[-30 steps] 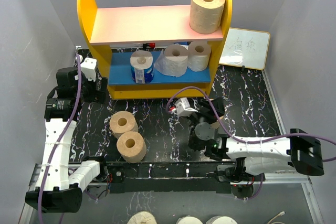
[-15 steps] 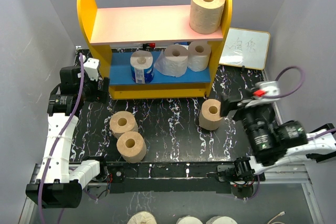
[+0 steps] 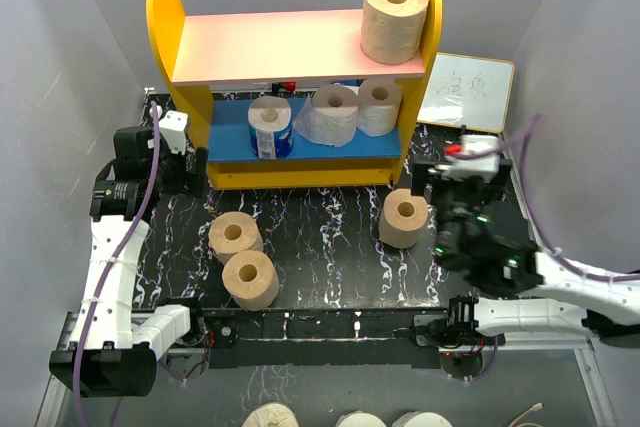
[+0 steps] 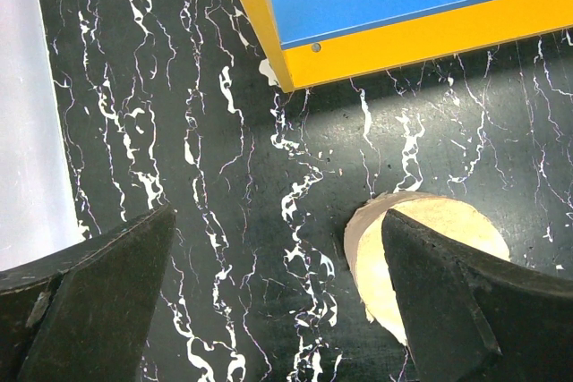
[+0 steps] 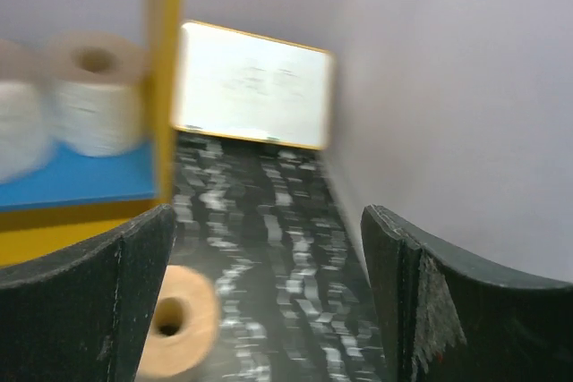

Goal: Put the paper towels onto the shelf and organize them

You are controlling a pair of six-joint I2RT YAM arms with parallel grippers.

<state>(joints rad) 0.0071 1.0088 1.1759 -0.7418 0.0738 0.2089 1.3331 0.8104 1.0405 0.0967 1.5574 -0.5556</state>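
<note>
Right wrist view: the right gripper (image 5: 269, 221) is spread wide and empty, with a tan roll (image 5: 175, 321) standing below it, just in front of the right end of the shelf (image 3: 250, 47). The left gripper (image 4: 277, 221), also spread and empty, hangs by the shelf's left front corner, near a second tan roll (image 4: 430, 257). On the shelf, a third tan roll (image 3: 395, 19) stands on the top board and three white rolls (image 3: 335, 112) on the blue board.

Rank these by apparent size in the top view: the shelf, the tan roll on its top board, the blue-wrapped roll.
Shelf, largest.
Tan roll next, though it sits nearer the camera, so that gap is unsure.
Blue-wrapped roll, smallest.
</note>
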